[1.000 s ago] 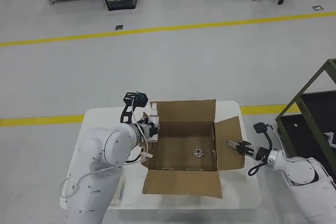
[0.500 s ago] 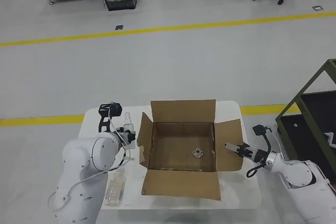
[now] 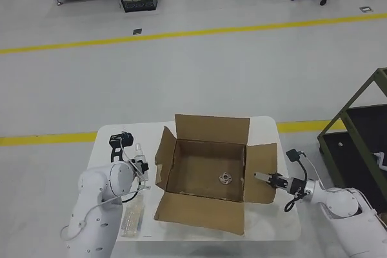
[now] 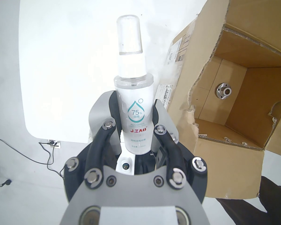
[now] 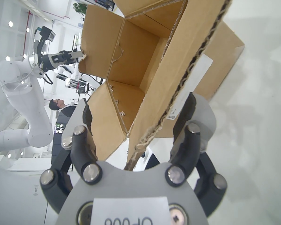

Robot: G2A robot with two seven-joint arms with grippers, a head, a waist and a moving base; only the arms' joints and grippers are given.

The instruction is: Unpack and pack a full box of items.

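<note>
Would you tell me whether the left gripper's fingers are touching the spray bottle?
Touching. The left wrist view shows the fingers of the left gripper pressed against both sides of the spray bottle.

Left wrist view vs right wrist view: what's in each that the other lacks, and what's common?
Left wrist view: the left gripper shut on a spray bottle, and a metal flange lying on the floor of the box. Right wrist view: the right gripper open, straddling the edge of a box flap, with the left arm beyond the box. Both: the open cardboard box and its inner walls.
</note>
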